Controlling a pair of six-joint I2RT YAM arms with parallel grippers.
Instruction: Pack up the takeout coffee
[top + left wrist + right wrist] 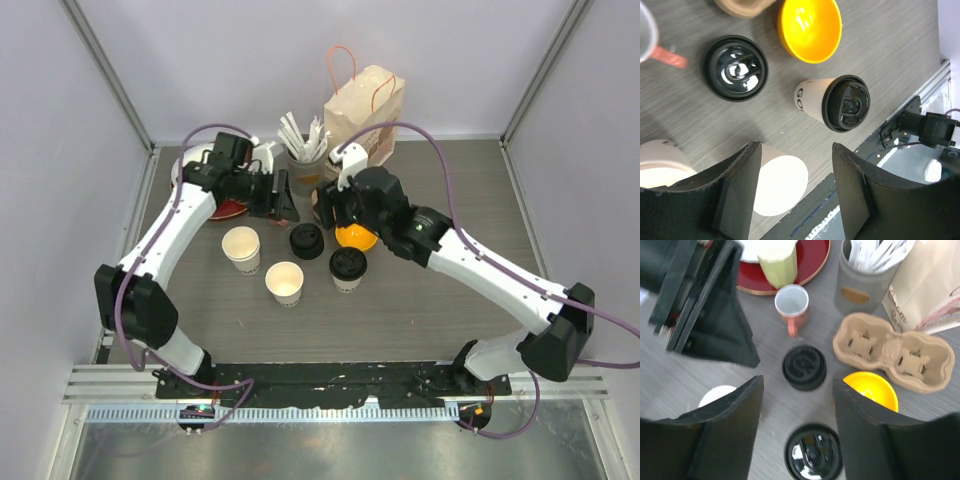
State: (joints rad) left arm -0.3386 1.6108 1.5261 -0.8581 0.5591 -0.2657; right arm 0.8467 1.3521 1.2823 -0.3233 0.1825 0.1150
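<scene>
Woodgrain grey table point(420, 320) carries a creased kraft paper bag point(365, 110) at its far edge, with a moulded pulp carrier point(895, 350) just before it. I see my left gripper point(796, 150) and right gripper point(799, 385) spread wide, empty, over the middle. Mid-table stands a tapered lidded cup point(347, 268), with a first lidless cup point(241, 248) and a second lidless cup point(285, 283) toward the left edge. A glossy round loose lid point(306, 240) lies nearby.

The grey wood-grain table point(430, 310) carries a lidless paper cup point(241, 248) at left, a second lidless cup point(285, 282) nearer, a lidded cup point(347, 268) to their right, a loose black lid point(306, 240) between, a yellow bowl point(810, 30), and farther back a red plate point(810, 265), grey holder point(305, 165) and paper bag point(362, 108).
</scene>
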